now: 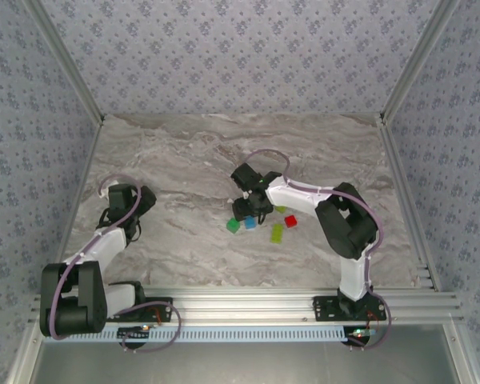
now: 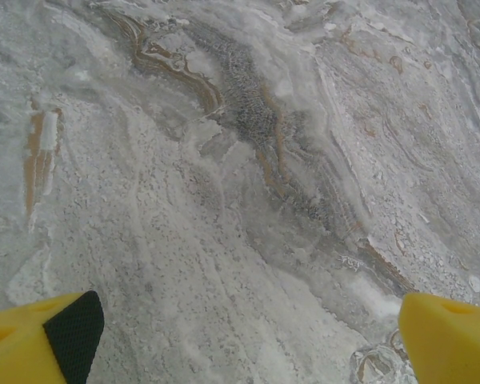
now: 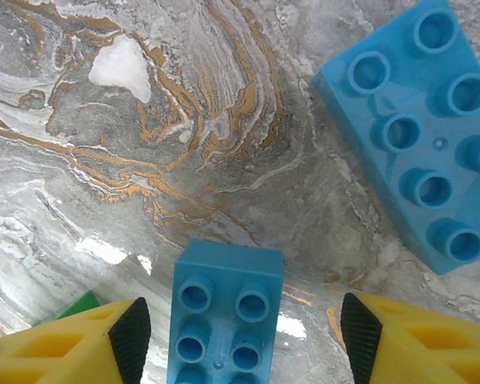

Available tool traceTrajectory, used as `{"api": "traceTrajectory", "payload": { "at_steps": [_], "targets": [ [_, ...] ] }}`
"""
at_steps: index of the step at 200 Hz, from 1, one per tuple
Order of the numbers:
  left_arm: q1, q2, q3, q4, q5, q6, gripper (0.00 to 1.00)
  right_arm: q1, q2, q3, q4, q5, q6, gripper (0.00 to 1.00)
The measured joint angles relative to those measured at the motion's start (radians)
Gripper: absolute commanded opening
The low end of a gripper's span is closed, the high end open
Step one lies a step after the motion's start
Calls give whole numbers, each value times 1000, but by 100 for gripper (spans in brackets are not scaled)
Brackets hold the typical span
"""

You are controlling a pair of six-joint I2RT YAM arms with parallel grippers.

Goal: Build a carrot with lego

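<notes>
Yellow fingers [image 3: 56, 348] of the right gripper [image 3: 246, 324], black pads facing inward, sit low over the marbled surface [image 3: 184, 120]. Jaws apart, straddling a small blue brick [image 3: 224, 308] that lies studs up. A bare gap shows between brick and pad on both sides; no contact that I can see. Large blue brick [image 3: 416, 136] lies ahead and to the right, studs up, apart from the small one. Green brick [image 3: 74, 309]: only a sliver shows, peeking out behind the left-hand finger.

From above, the right gripper reaches down near the middle of the surface, a little right of centre and closer to the near edge than the far one. Bricks lie loose around it. The green brick is at its near-left. A blue one sits just beside that; which of the two blues it is, I cannot tell. Lime brick [image 1: 277, 233] lies toward the near edge. Red brick [image 1: 290, 221] is close to the lime one, on its right. No two pieces look joined at this size.

Left gripper [image 1: 142, 200] hangs over the left part of the surface, well apart from the bricks. Its wrist view shows the jaws wide apart, one finger in each bottom corner, bare marble between them and nothing held.
</notes>
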Motion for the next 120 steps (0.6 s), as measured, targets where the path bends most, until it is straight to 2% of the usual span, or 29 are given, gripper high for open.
{"api": "traceTrajectory", "payload": {
  "at_steps": [120],
  "targets": [
    [0, 5, 0, 0, 0, -3, 96, 12, 3, 0, 19, 7, 6, 66]
  ]
}}
